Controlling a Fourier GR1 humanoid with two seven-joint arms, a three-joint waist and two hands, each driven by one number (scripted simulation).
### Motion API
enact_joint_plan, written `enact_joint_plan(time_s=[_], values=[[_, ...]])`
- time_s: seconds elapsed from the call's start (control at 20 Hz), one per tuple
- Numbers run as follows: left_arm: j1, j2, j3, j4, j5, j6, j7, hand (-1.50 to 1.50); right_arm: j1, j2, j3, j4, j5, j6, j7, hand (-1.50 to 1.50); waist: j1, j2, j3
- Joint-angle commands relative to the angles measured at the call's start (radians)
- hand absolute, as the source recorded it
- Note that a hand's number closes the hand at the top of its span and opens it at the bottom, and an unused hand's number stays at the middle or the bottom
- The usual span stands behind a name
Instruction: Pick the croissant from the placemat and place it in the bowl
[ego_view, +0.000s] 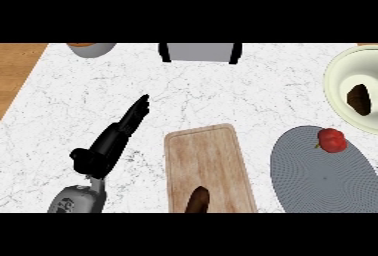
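Note:
The brown croissant (359, 99) lies inside the cream bowl (336, 70) at the right edge of the counter. Below it, the grey oval placemat (321, 175) carries a red pepper (332, 140) near its top end. My left hand (111, 142) stretches over the white marble at the left, fingers straight and pointing up and right, holding nothing. My right hand does not show anywhere in the head view.
A wooden cutting board (207, 165) lies in the middle with a dark brown elongated item (197, 200) at its lower end. A toaster (200, 52) stands at the back, a grey pot (92, 49) at the back left. The wooden surface (16, 70) borders the counter's left.

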Motion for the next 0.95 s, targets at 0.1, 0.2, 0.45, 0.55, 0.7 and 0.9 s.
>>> enact_joint_plan(time_s=[0.1,0.2,0.45,0.55,0.7,0.9], values=[[0.021,0.016,0.024,-0.042,0.024,-0.011,0.042,0.0,0.103,-0.062,-0.115,-0.016,-0.131,0.007,-0.092,-1.5,-0.024,-0.013,-0.002],[0.056,0.016,0.023,-0.057,0.015,0.001,0.033,0.0,0.174,-0.087,-0.178,-0.018,-0.196,0.024,-0.156,-1.5,-0.03,-0.014,-0.001],[-0.006,-0.016,0.02,-0.006,-0.005,0.025,0.029,0.0,0.294,-0.135,-0.277,-0.039,-0.314,0.08,-0.285,-1.5,-0.044,-0.014,-0.001],[0.108,0.008,-0.007,-0.097,-0.01,0.004,0.007,0.0,0.39,-0.124,-0.315,-0.042,-0.361,0.094,-0.358,-1.5,-0.038,-0.019,-0.002],[0.008,0.008,0.024,-0.058,0.005,0.001,0.083,0.0,0.43,-0.212,-0.318,-0.043,-0.395,0.235,-0.33,-1.5,-0.045,-0.019,-0.003],[0.06,0.016,0.023,-0.034,-0.009,-0.012,-0.003,0.0,0.539,-0.212,-0.357,-0.01,-0.463,0.337,-0.436,-1.5,-0.04,-0.017,-0.002]])
